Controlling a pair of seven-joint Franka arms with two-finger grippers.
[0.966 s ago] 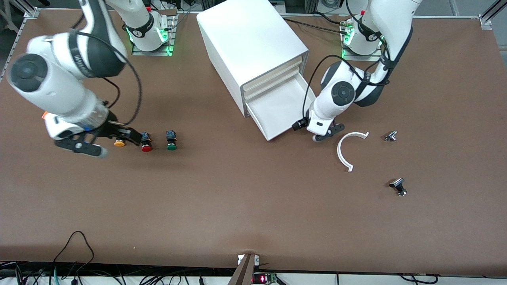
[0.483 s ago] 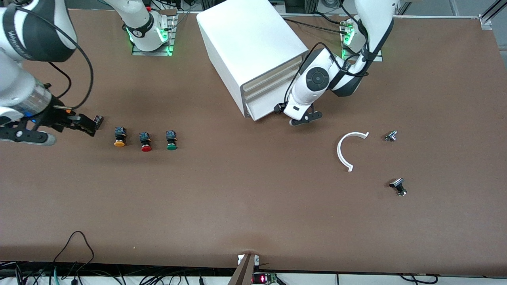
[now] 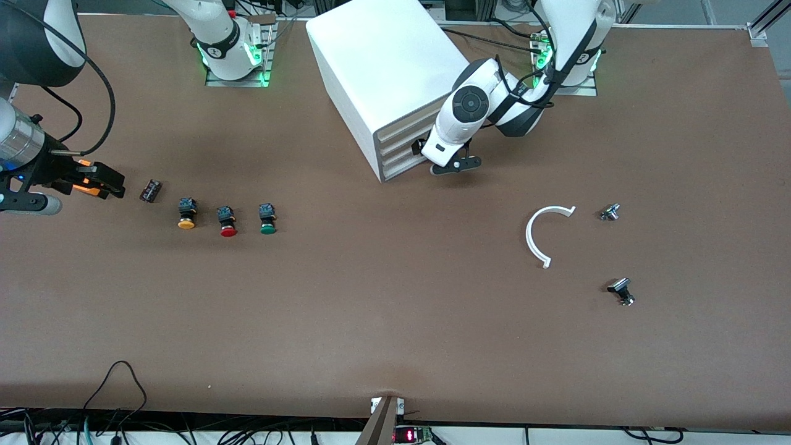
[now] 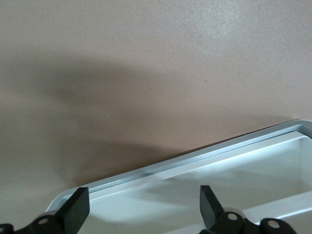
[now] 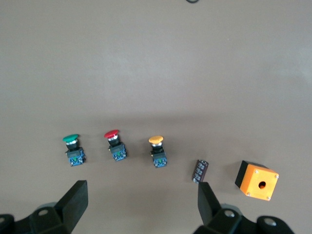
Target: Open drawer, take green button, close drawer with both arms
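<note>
White jointed arms [image 3: 494, 105] with black joint rings and round dark caps, black cables looped alongside. Black two-finger grippers: left gripper [image 3: 454, 165], right gripper [image 3: 74, 191]. Bases glow green.

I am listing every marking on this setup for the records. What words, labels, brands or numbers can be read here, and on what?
No text can be read in full.
Right arm: white lettering on its black joint cover, cut off and too blurred to read.
Arm bases: a small round mark on each black ring, too small to read.
Green button, red button, yellow button, orange box and white cabinet: no lettering shows.
</note>
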